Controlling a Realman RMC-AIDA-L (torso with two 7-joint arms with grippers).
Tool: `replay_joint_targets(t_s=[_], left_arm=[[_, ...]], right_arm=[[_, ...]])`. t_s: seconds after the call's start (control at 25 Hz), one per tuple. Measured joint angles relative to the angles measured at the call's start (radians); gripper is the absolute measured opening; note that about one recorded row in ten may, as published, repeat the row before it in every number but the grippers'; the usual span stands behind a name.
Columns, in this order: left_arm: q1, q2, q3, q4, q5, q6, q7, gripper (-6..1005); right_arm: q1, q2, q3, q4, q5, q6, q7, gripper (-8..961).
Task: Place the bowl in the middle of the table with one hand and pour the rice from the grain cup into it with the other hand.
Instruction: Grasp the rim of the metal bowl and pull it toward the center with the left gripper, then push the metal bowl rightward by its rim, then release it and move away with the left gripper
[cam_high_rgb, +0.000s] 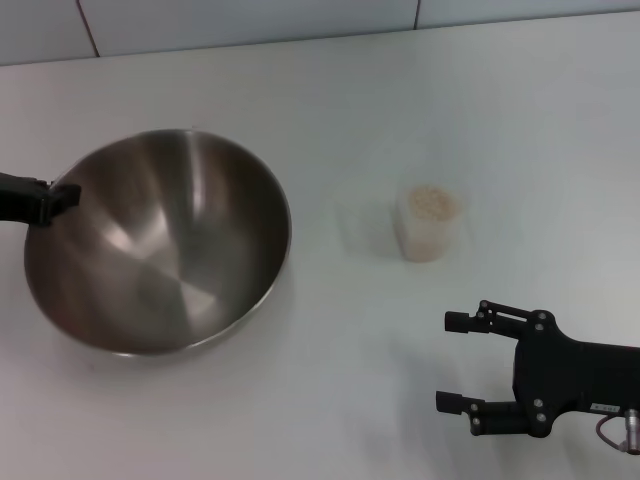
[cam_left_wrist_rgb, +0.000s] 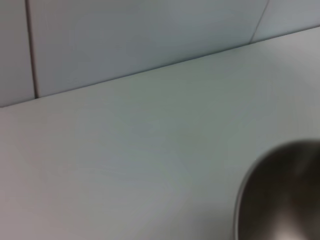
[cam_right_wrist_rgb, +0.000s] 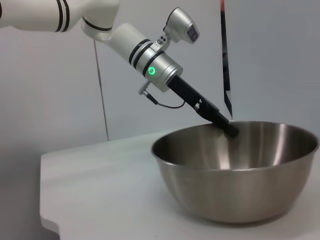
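The steel bowl (cam_high_rgb: 160, 245) is on the left side of the white table (cam_high_rgb: 400, 120), its rim slightly tilted. My left gripper (cam_high_rgb: 60, 197) is shut on the bowl's left rim; the right wrist view shows its fingers (cam_right_wrist_rgb: 231, 129) clamped over the rim of the bowl (cam_right_wrist_rgb: 240, 170). An edge of the bowl (cam_left_wrist_rgb: 280, 195) shows in the left wrist view. The grain cup (cam_high_rgb: 428, 228) stands upright right of centre, filled with rice (cam_high_rgb: 433, 204). My right gripper (cam_high_rgb: 450, 361) is open and empty, near the front right, in front of the cup and apart from it.
A tiled wall (cam_high_rgb: 250, 20) runs along the table's far edge. The table's corner edge (cam_right_wrist_rgb: 47, 200) shows in the right wrist view. Bare tabletop lies between the bowl and the cup.
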Motion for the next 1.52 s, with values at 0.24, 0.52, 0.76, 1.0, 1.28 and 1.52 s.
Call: replay_joint_targets(t_s=[0.24, 0.52, 0.76, 1.0, 1.28, 1.52], left_arm=[[-0.035, 0.007, -0.009, -0.01, -0.006, 0.029, -0.003, 50], [-0.205, 0.032, -0.141, -0.159, -0.015, 0.147, 0.047, 46], [-0.236, 0.027, -0.139, -0.186, -0.011, 0.137, 0.057, 71], [-0.284, 0.007, -0.106, -0.252, 0.001, 0.087, 0.089, 96], [-0.294, -0.013, -0.09, -0.292, 0.016, 0.009, 0.133, 125], [-0.283, -0.018, -0.09, -0.296, 0.011, -0.02, 0.143, 150]], right_arm=[[0.0, 0.0, 0.0, 0.0, 0.0, -0.002, 0.0, 833], [0.01, -0.001, 0.0, 0.0, -0.017, 0.0, 0.016, 833], [0.012, -0.001, 0.0, 0.0, -0.018, -0.002, 0.019, 833], [0.007, 0.0, 0.0, 0.0, -0.018, -0.003, 0.021, 834], [0.004, 0.0, 0.009, 0.0, -0.018, 0.003, 0.021, 834], [0.001, 0.0, 0.01, 0.002, -0.014, 0.006, 0.016, 834]])
